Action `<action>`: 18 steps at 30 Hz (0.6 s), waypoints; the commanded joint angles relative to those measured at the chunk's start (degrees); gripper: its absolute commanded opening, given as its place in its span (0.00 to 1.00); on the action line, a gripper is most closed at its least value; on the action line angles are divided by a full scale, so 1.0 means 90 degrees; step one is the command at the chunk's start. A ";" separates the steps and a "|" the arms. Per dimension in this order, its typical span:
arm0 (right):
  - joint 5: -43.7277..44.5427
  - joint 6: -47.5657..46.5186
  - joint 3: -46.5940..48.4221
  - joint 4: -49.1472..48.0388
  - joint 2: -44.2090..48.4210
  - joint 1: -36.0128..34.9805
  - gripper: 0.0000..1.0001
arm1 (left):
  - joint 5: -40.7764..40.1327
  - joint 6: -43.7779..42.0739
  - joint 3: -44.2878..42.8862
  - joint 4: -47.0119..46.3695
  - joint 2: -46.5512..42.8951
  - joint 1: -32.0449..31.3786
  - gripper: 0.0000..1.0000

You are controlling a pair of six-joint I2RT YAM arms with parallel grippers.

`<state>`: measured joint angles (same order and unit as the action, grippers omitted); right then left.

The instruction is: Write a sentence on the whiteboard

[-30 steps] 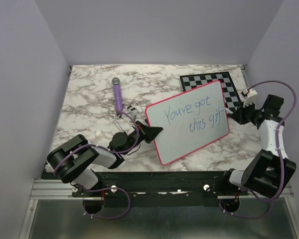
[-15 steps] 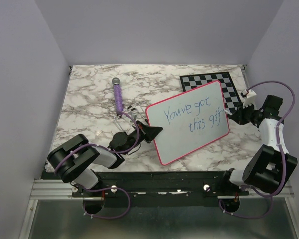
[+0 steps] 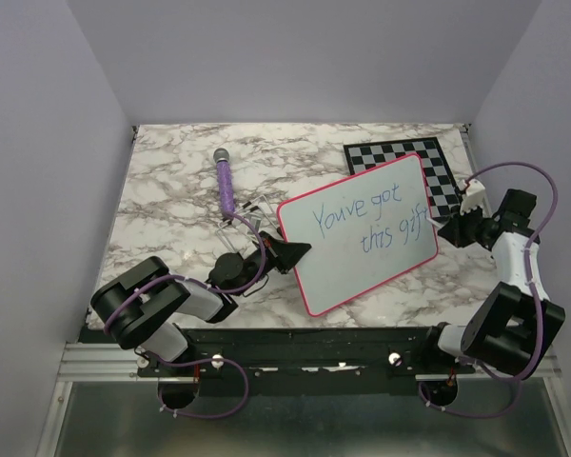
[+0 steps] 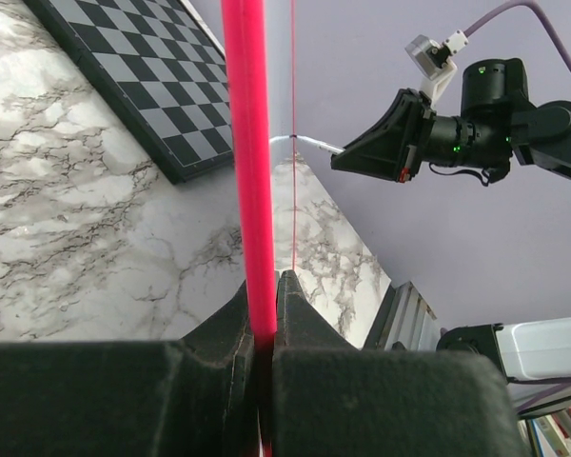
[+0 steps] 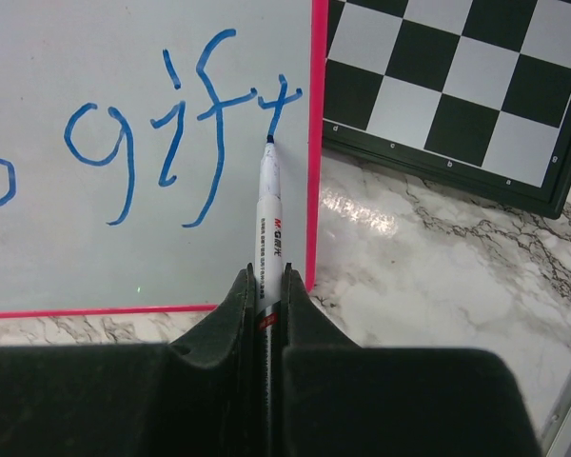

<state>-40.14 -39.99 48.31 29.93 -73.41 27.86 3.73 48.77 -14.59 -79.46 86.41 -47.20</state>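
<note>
Top external view: a smooth white whiteboard (image 3: 347,271), pink-rimmed with rounded corners, is held tilted over the veined marble bench (image 3: 171,219), its far corner overlapping the checkered chessboard (image 3: 404,154).
The left gripper (image 3: 297,251) is clamped tight on the board's left rim. The right gripper (image 5: 269,278) is closed around a slim white marker (image 5: 269,195), whose tip touches the final "t" of the thin blue sentence (image 3: 366,217), "You've got this gift", just inside the right rim. A purple rod (image 3: 226,181) with a grey head lies apart.

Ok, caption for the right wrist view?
Right gripper pinches a marker, tip at the last letter of the sentence, by the whiteboard rim.
</note>
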 commanded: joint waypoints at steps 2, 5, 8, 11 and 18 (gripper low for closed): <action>0.0241 -0.0254 -0.0319 0.0287 0.0080 0.0001 0.01 | 0.0533 -0.0663 0.0059 -0.0165 0.0194 -0.0068 0.00; 0.0339 -0.0274 -0.0397 0.0307 0.0148 0.0010 0.01 | 0.0533 -0.0663 0.0049 -0.0165 0.0194 -0.0058 0.00; 0.0465 -0.0274 -0.0427 0.0297 0.0188 0.0010 0.01 | 0.0533 -0.0654 0.0039 -0.0194 0.0213 -0.0058 0.00; 0.0573 -0.0215 -0.0407 0.0268 0.0149 0.0010 0.01 | 0.0553 -0.0654 0.0039 -0.0195 0.0233 -0.0068 0.00; 0.0661 -0.0020 -0.0261 0.0141 0.0148 0.0059 0.01 | 0.0543 -0.0673 0.0049 -0.0155 0.0174 -0.0068 0.00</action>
<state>-36.23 -40.91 45.80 30.11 -71.79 27.99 3.55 49.43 -14.57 -79.48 86.85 -47.09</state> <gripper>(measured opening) 0.138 0.086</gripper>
